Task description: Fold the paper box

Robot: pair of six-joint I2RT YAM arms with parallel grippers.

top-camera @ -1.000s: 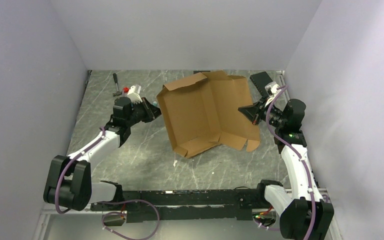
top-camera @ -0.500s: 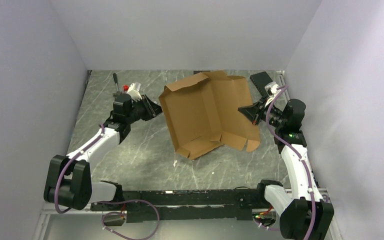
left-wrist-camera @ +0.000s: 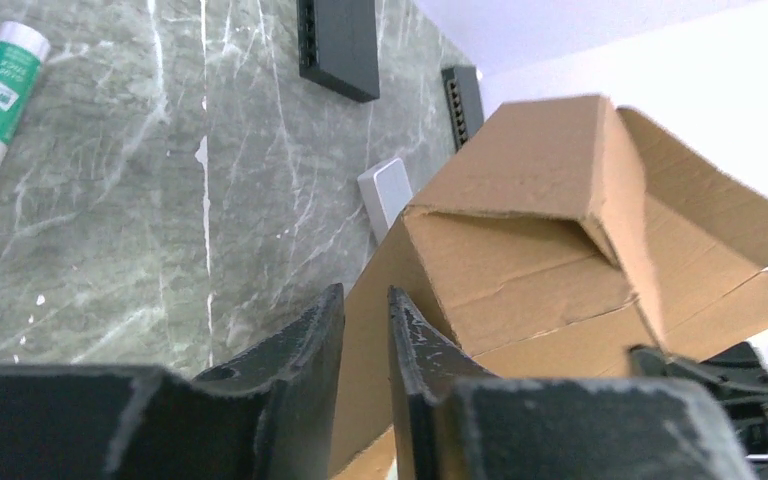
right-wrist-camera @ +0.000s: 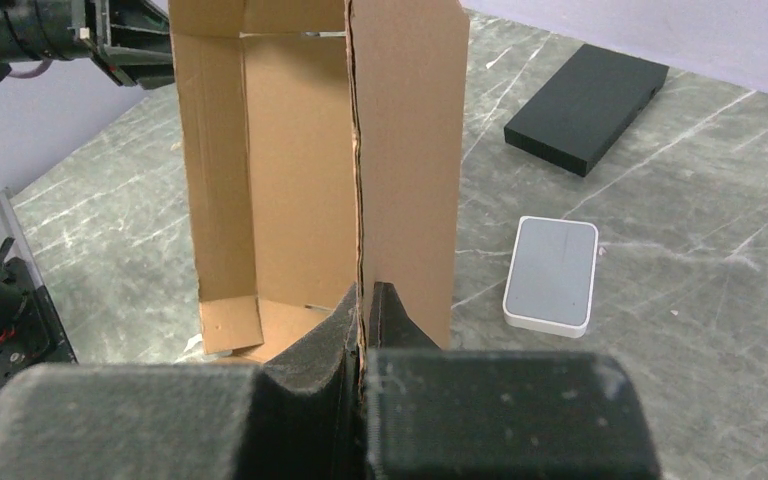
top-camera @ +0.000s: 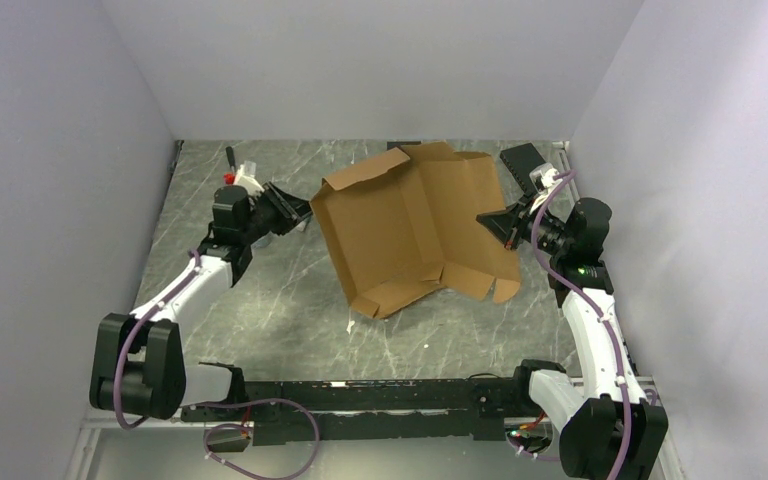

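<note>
Far left of the top view, the left gripper [top-camera: 302, 207] hovers just beside the left wall of the paper box [top-camera: 410, 225]. Its jaws are parted a little with nothing between them, so it's released. From its wrist view, the raised wall's edge sits right beyond that narrow gap.

Centre frame, the box is held half-formed and tilted above the surface [top-camera: 260, 300], with its left wall up and its far flaps loose.

Over on the right, the right gripper [top-camera: 485, 220] is clenched on the box's right-hand panel, pinching the cardboard edge-on.

The step in hand looks like taking the left wall. Slide the jaws over its top edge, pinch near the crease rather than the corner, and fold inward while the right side anchors. Tug too hard and the sheet could swing toward the white case [right-wrist-camera: 552, 275] lying close by.
</note>
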